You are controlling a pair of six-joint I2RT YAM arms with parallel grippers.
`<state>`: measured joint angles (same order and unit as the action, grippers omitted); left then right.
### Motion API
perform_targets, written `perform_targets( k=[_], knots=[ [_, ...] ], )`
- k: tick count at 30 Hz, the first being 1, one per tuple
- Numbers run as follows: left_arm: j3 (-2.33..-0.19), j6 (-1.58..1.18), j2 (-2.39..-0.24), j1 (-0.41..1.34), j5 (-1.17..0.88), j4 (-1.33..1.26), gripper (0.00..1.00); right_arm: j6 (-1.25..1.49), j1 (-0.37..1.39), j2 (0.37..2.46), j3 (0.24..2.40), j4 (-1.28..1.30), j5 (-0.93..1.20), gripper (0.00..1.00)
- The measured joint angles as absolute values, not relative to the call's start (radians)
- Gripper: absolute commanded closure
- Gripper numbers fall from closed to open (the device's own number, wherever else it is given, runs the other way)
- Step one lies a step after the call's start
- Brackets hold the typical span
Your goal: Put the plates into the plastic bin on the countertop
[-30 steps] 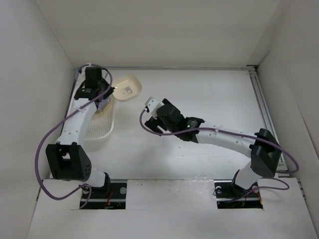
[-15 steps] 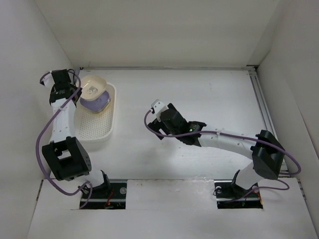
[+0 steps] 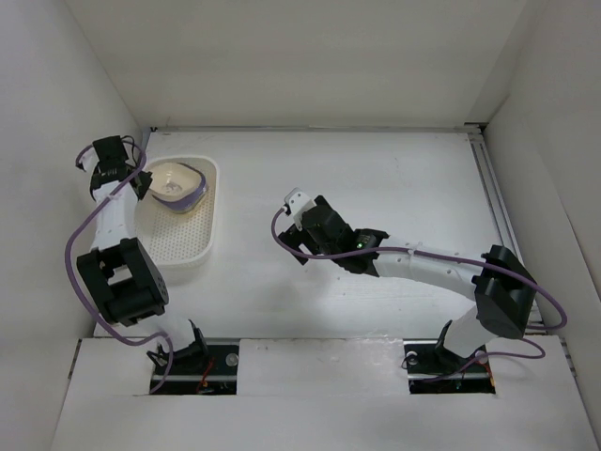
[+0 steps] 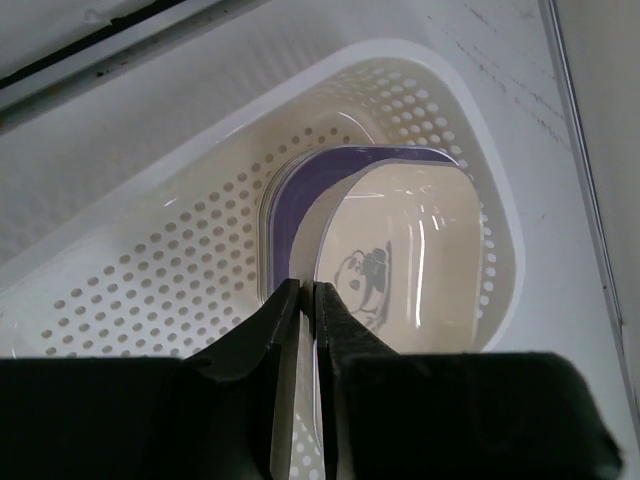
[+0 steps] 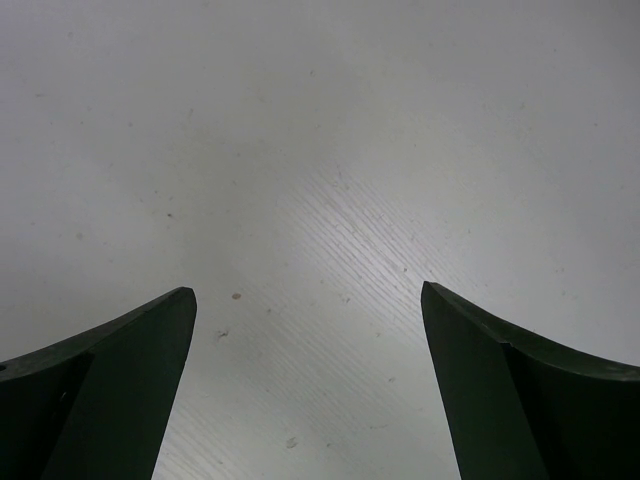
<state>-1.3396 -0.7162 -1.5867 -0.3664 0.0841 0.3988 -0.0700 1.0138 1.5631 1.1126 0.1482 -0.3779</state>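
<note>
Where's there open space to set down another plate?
The near half of the bin, from the lavender plate and the cream plate on it to the near wall, is bare. So is the countertop between bin and right gripper. The bin's far end is crowded: both plates plus the left gripper at the cream rim.

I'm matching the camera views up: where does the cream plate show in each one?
Top external: the cream plate lies upper left, at the plastic bin's far end.
Left wrist: the plate sits centre, beyond the fingers, on a lavender plate.
Right wrist: not in it.
Shared landmark: the plastic bin, in both those views.
</note>
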Motion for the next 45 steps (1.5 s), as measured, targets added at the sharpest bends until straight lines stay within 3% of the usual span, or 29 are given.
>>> perform_targets(
  k=[2,7,11,19,27,34,39,45],
  knots=[
    [-1.341,-0.716,-1.603,-0.365,0.067,0.397,0.89,-0.070,1.014,1.563,1.113,0.148,-0.374,0.00],
    [-1.342,-0.725,-1.637,-0.364,0.040,0.393,0.58,-0.070,1.014,1.563,1.113,0.149,-0.369,0.00],
    [-1.344,-0.731,-1.639,-0.364,0.037,0.395,0.01,-0.071,1.014,1.563,1.113,0.149,-0.369,0.00],
    [-1.351,-0.707,-1.572,-0.334,0.066,0.440,0.00,-0.046,1.014,1.557,1.113,0.150,-0.386,0.00],
    [-1.324,-0.627,-1.311,-0.083,0.073,0.444,0.00,0.161,1.008,1.420,1.151,0.323,-0.546,0.00],
    [-1.137,-0.519,-1.054,-0.093,0.010,0.458,0.00,0.325,0.995,1.156,1.216,0.569,-0.689,0.00],
    [-0.969,-0.488,-0.746,-0.068,0.062,0.494,0.00,0.373,0.995,0.907,1.218,0.696,-0.738,0.00],
    [-0.941,-0.495,-0.402,0.006,0.141,0.496,0.00,0.397,0.995,0.683,1.245,0.846,-0.799,0.00]
  ],
)
